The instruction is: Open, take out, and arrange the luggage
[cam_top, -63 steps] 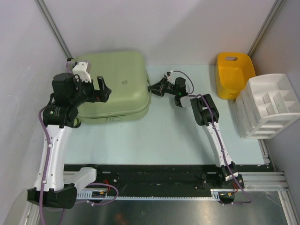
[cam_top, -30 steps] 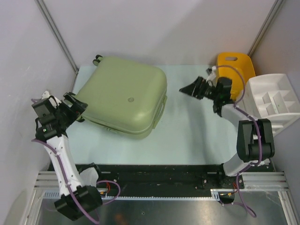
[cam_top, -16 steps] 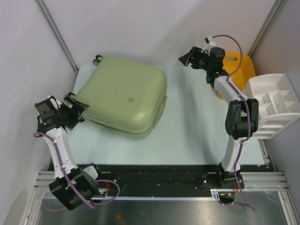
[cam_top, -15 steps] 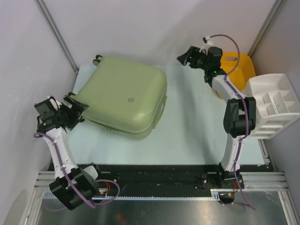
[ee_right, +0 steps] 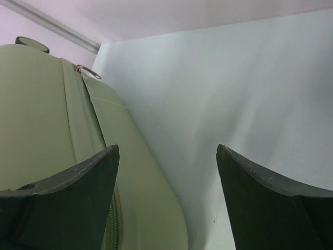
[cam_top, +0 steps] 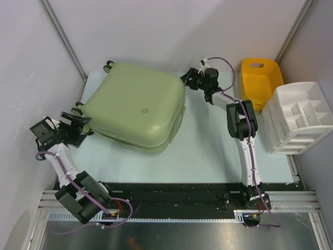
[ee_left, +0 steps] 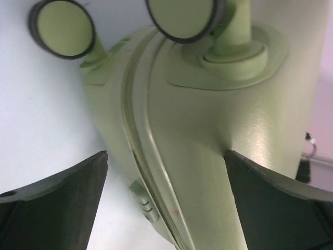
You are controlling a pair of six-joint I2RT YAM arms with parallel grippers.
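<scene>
The luggage (cam_top: pixel 138 104), a pale sage-green hard-shell suitcase, lies shut and flat on the table, turned at an angle, with its wheels toward the back left. My left gripper (cam_top: pixel 78 122) stands open at its near left corner. In the left wrist view the luggage (ee_left: pixel 208 120) fills the frame, with two wheels (ee_left: pixel 61 28) above, and the left gripper (ee_left: pixel 165 153) straddles the zipped seam without touching it. My right gripper (cam_top: pixel 188 79) is open at the back right corner. Its wrist view shows the right gripper (ee_right: pixel 167 148) over the edge of the luggage (ee_right: pixel 41 120), with a zip pull (ee_right: pixel 86 70) at the far end.
A yellow tub (cam_top: pixel 260 80) stands at the back right, with a white divided tray (cam_top: pixel 299 117) beside it along the right edge. Grey walls and slanted metal posts close in the back and sides. The pale table (cam_top: pixel 208 146) spreads in front of the suitcase.
My right arm has swung left from near the yellow tub to the suitcase's back right corner, its jaws narrowing slightly. My left arm has drawn back a little toward the lower left. The suitcase lies as before.
</scene>
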